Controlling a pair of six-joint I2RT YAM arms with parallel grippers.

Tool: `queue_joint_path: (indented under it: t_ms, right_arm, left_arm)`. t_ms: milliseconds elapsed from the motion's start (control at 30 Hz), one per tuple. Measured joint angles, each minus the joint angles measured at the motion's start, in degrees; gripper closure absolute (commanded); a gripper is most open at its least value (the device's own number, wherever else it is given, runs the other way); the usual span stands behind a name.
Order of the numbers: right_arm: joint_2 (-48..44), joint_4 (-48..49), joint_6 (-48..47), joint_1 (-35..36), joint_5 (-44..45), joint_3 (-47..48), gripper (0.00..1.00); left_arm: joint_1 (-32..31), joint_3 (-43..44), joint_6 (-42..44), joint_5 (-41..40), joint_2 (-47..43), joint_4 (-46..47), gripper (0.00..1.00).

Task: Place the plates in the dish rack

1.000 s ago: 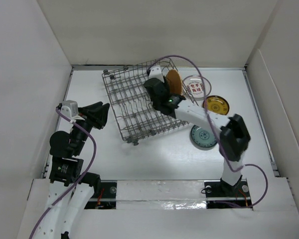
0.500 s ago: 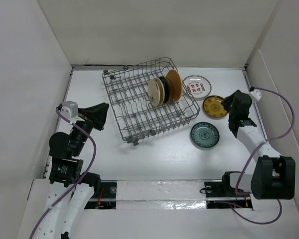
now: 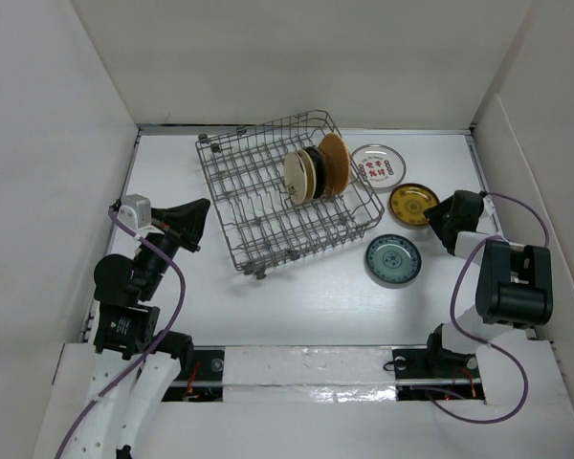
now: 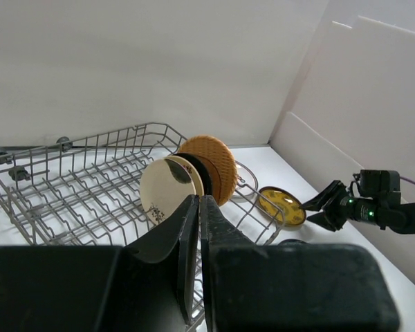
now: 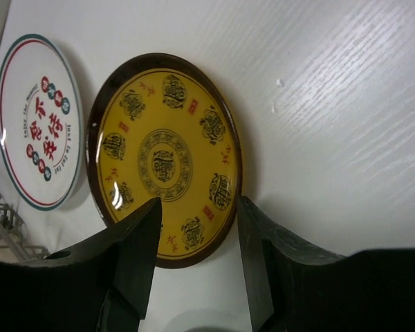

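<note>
Nearest my bases, the teal plate point(image 3: 393, 259) lies flat on the tabletop point(image 3: 297, 306), waiting its turn. My left tool point(image 4: 199, 202) hangs off to its own side with its fingers pressed together, holding nothing, pointed towards the dish rack point(image 3: 258, 206).

My right tool point(image 5: 198, 207) is the working one. Its fingers are spread and empty, low over the near rim of the yellow plate point(image 5: 164, 159), which lies flat with the rim showing in the gap between them. I judge this to be the reach for that plate.

A flat plate gives me little to bite on. I should come down until one finger slides under the raised lip and the other rests on the face, then close gently on the rim. I would lift by tipping the plate up on its far edge, not by dragging it.

The white plate with red marks point(image 5: 38, 161) lies just beside it, so any push that way could knock it.

Farthest off, the rack holds the cream plate point(image 3: 299, 177), black plate point(image 3: 314, 170) and orange-brown plate point(image 3: 333, 163) upright in a row. I would aim for the free tines next to the cream one.
</note>
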Motion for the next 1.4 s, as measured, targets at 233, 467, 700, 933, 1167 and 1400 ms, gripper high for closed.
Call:
queue_joint_path:
  t_ms: [233,467,700,933,1167,1400]
  right_arm:
    - [2.19,0.72,2.75,-1.2,-1.07,0.02,0.54]
    - [4.98,1.6,3.78,-1.2,-2.23,0.17,0.67]
    - [5.46,1.51,4.87,-1.46,-2.23,0.31,0.9]
    - [1.36,0.35,5.86,-2.12,-0.09,-0.63,1.0]
    - [-16.81,-4.37,3.15,3.3,10.25,-1.44,1.0]
    - [-25.77,-5.84,-5.07,22.27,22.93,5.95,1.0]
  left_arm:
    - [-0.37,0.0,0.02,0.07,0.0,-0.02,0.95]
    - [-0.39,0.0,0.15,0.07,0.0,-0.09,0.95]
    - [-0.39,0.0,0.35,-0.09,-0.13,-0.13,0.94]
    - [-0.39,0.0,0.44,-0.33,-0.59,-0.26,0.94]
    - [-0.39,0.0,0.44,-0.37,-0.59,-0.44,0.94]
    - [-0.39,0.0,0.85,-1.18,-0.48,-0.5,0.94]
